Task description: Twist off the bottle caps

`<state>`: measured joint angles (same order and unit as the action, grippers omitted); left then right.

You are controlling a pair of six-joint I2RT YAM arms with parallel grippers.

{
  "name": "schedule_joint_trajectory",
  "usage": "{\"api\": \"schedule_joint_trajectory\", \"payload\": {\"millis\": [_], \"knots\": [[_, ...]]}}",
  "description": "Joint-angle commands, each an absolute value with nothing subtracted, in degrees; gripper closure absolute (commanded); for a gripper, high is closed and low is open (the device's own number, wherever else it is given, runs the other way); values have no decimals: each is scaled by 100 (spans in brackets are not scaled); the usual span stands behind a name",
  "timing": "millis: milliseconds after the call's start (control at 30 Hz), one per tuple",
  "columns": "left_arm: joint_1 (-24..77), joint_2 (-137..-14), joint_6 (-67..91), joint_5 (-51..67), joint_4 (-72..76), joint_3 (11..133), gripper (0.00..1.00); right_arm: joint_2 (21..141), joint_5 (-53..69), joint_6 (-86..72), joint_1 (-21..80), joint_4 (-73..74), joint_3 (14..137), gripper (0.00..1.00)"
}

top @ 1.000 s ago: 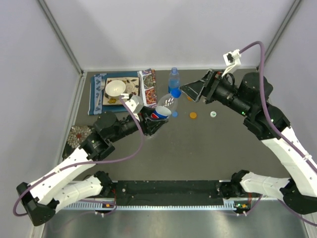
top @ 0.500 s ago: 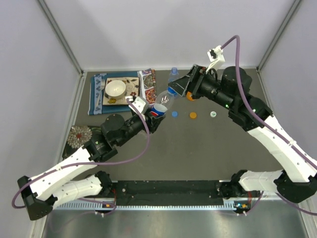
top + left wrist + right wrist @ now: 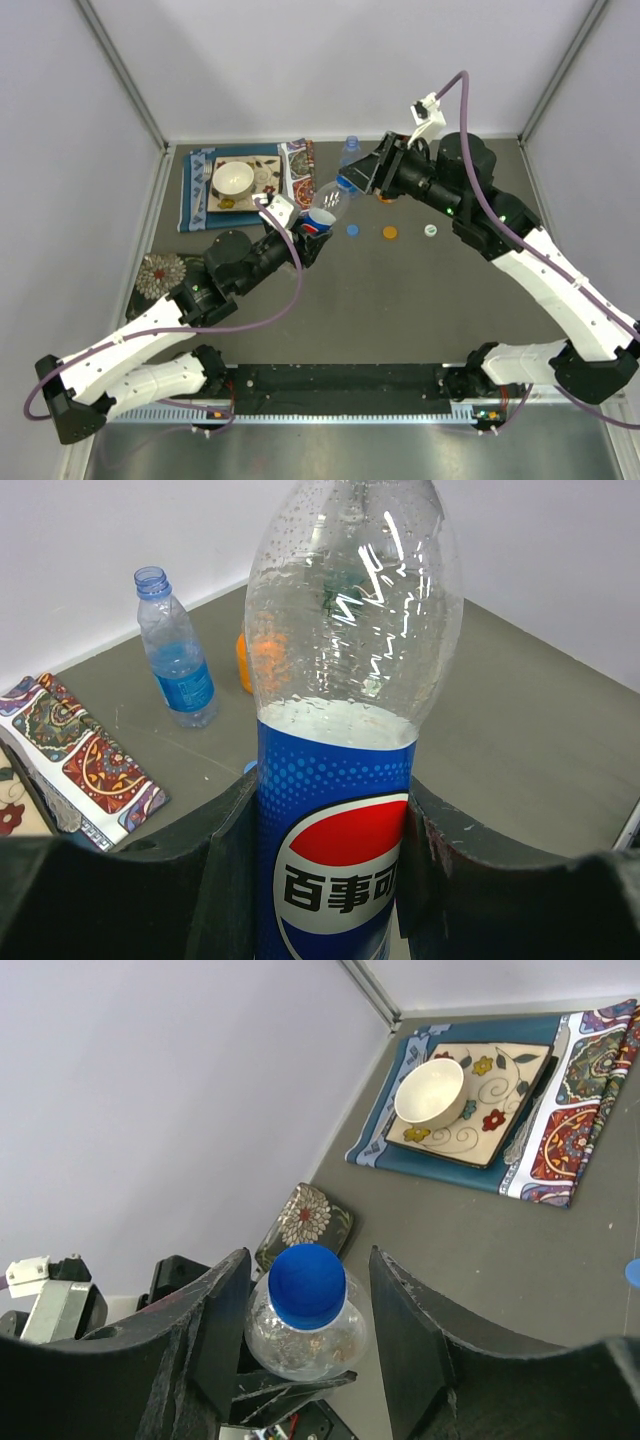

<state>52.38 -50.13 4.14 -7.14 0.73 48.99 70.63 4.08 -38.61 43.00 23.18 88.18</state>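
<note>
Top view first. The right claw point(image 3: 350, 181) has swung in from the right and is now on the blue cap point(image 3: 344, 184), its jaws drawn well in from a second ago. The left claw point(image 3: 310, 238) has raised the Pepsi bottle point(image 3: 326, 210) and tips it, neck first, towards its partner. That looks like the set-up for the twist. A loose blue cap point(image 3: 352, 229), an orange cap point(image 3: 390, 233) and a white cap point(image 3: 430, 231) already lie on the counter point(image 3: 400, 300), so this should be the last one.

There's a crowd at the back. The open bottle point(image 3: 349, 151) stands low behind the right claw, and the orange bottle point(image 3: 385, 196) sits well below that wrist. A wide turn would clear them both.

Left wrist view: the claw is clamped on the Pepsi label, fingers point(image 3: 228, 870) pressed to both sides. The neck runs out of the top of the shot, so there's no cap to see here. The open bottle stands beyond it, capless, with the orange one blurred behind the clear plastic.

Right wrist view: here's the cap, dead centre between the fingers point(image 3: 215, 1320). The jaws are narrow, but a sliver of gap shows on each side, so I'd say it's not pinched yet. Below lie the mat point(image 3: 590, 1090) with its plate point(image 3: 505, 1110) and bowl point(image 3: 430, 1092), and a flowered coaster point(image 3: 305, 1222), all well apart from the work.
</note>
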Motion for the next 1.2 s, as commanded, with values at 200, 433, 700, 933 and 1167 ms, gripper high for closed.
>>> {"api": "schedule_joint_trajectory", "payload": {"millis": [200,433,700,933,1167], "knots": [[5273,-4904,369,-703,255,5063,69,7119,527,-3867,4359,2118,8763,56],[5265,-4878,387,-695,264,5071,68,7102,676,-3832,4351,2118,8649,74],[5265,-4764,448,297,378,5124,60,7049,1519,-3165,4359,2136,8534,100],[5256,-4500,624,2633,695,5202,57,6724,2872,-2146,4342,2118,8455,100],[4957,-4886,1361,4506,623,5625,60,6460,4656,-1241,4315,2127,8464,100]]}}
